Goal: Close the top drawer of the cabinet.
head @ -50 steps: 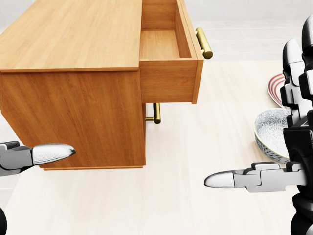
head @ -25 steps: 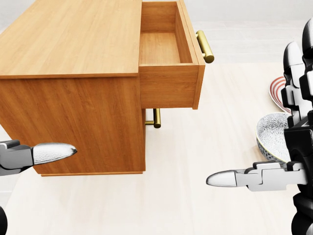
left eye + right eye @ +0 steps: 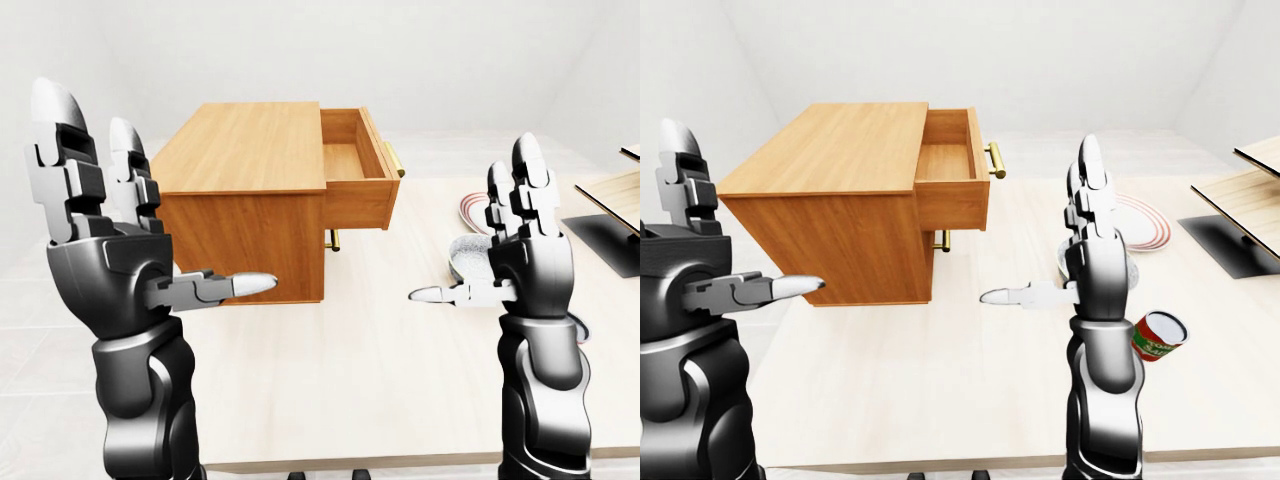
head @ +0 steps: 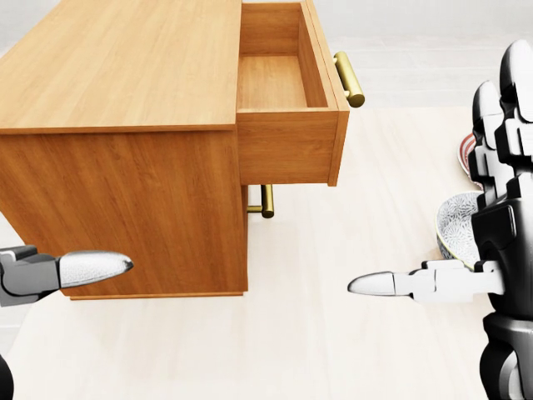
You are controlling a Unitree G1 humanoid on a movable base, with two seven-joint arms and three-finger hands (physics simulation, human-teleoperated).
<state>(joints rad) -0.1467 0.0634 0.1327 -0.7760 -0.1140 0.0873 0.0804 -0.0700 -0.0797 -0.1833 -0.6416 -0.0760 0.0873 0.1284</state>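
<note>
bare table (image 4: 333,333) lies between right hand (image 4: 491,250) and open top drawer (image 4: 287,125); bowl (image 4: 456,229) just beside the hand.

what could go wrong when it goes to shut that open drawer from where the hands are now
The right hand is raised, open, just in front of the bowl and striped plate; a swing toward the drawer could clip them. The can lies by that forearm and may roll. Pushing the brass handle off-centre could skew the drawer or shift the cabinet.
</note>
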